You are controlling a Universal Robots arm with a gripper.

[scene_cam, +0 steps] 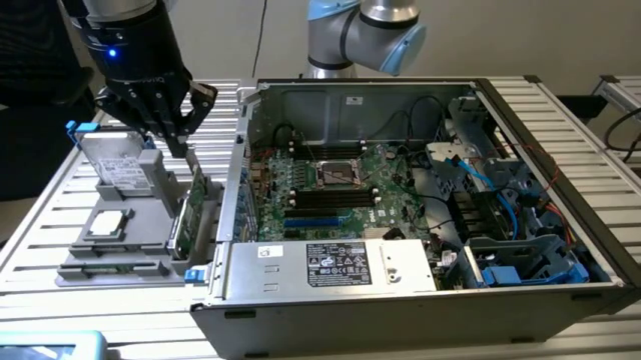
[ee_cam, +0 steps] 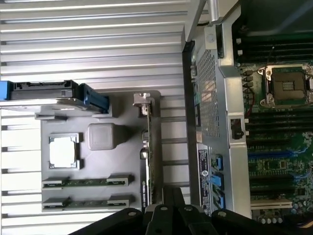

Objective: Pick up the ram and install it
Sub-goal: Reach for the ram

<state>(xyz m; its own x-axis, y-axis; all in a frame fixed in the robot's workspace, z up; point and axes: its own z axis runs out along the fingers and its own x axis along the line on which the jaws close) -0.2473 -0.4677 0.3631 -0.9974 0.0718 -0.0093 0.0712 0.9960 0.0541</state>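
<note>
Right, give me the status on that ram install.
Done: nothing yet. Both ram sticks lie in the grey tray. In hand: the gripper is shut above the tray, near the upright expansion card, with nothing visibly held. Left: the pick-up and the seating. The motherboard's memory slots show no green stick.

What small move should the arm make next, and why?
Probably slide the gripper across the gray tray toward the ram: its shut fingers hang over the upright expansion card, while both ram sticks lie untouched in their tray slots, beside that card.
</note>
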